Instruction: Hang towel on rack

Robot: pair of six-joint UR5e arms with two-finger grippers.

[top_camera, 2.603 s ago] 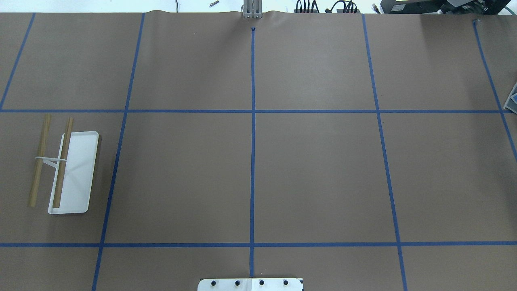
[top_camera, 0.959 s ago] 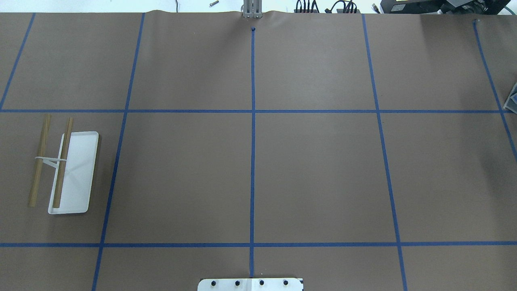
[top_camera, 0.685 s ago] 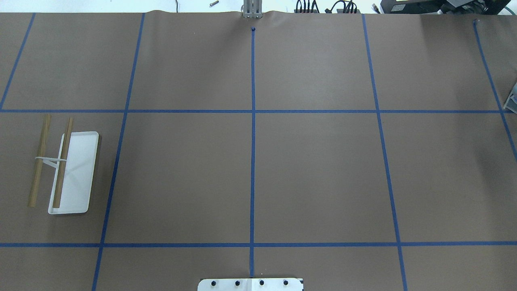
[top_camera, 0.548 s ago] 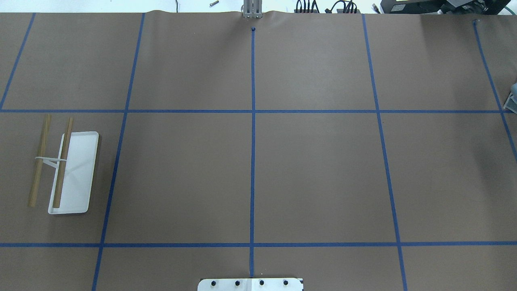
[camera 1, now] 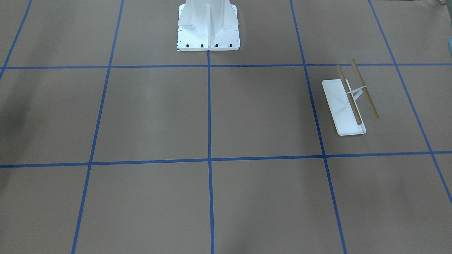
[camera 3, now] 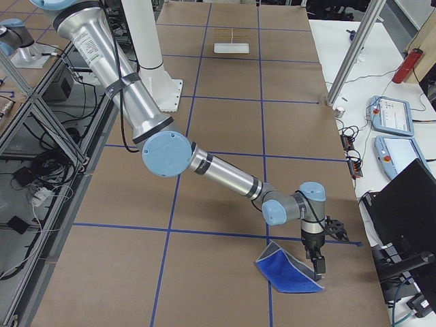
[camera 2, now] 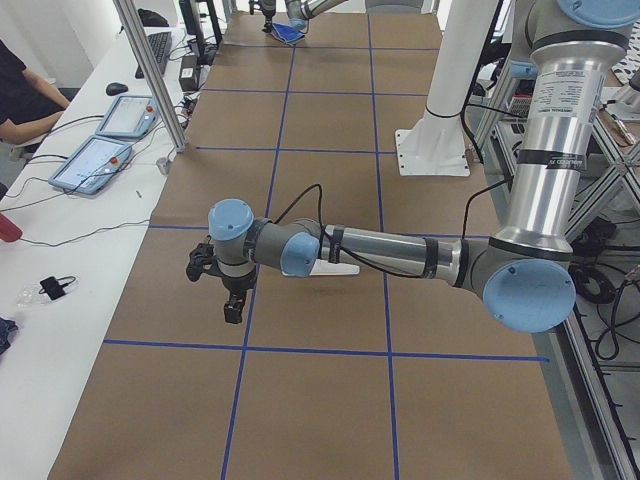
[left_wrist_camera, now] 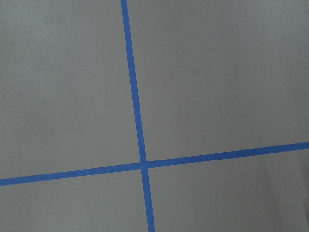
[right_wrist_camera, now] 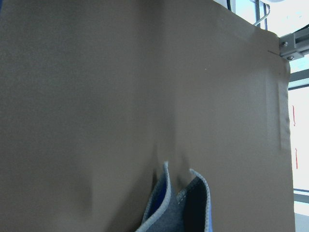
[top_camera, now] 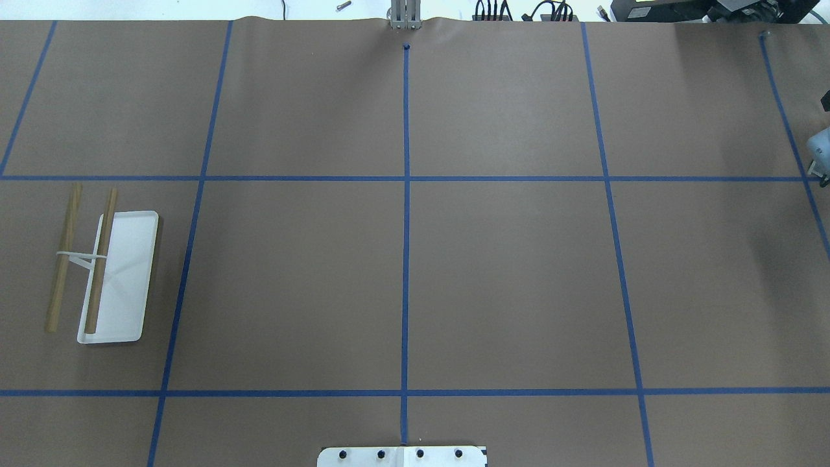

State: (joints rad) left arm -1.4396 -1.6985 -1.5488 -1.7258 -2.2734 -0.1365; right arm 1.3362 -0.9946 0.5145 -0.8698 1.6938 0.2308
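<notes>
The rack [top_camera: 123,279] stands at the table's left side, with a white tray base and two tan rods, both bare; it also shows in the front view [camera 1: 344,106] and far off in the right side view [camera 3: 231,46]. The blue towel [camera 3: 289,276] lies bunched at the table's right end. My right gripper [camera 3: 319,268] points down at its raised corner; whether it is open or shut I cannot tell. The right wrist view shows the towel's grey underside [right_wrist_camera: 159,212] rising close to the camera. My left gripper [camera 2: 233,310] hangs above the table near the rack; its state is unclear.
The white robot pedestal [camera 1: 208,31] is bolted at the table's near middle. Blue tape lines grid the brown table. Tablets [camera 2: 95,160] and cables lie on the side bench, by an aluminium post [camera 2: 150,70]. A seated person [camera 2: 20,90] is beside the bench.
At the overhead view's right edge the small blue-grey shape has given way to a pale rounded part that came in. The rack has not moved.
</notes>
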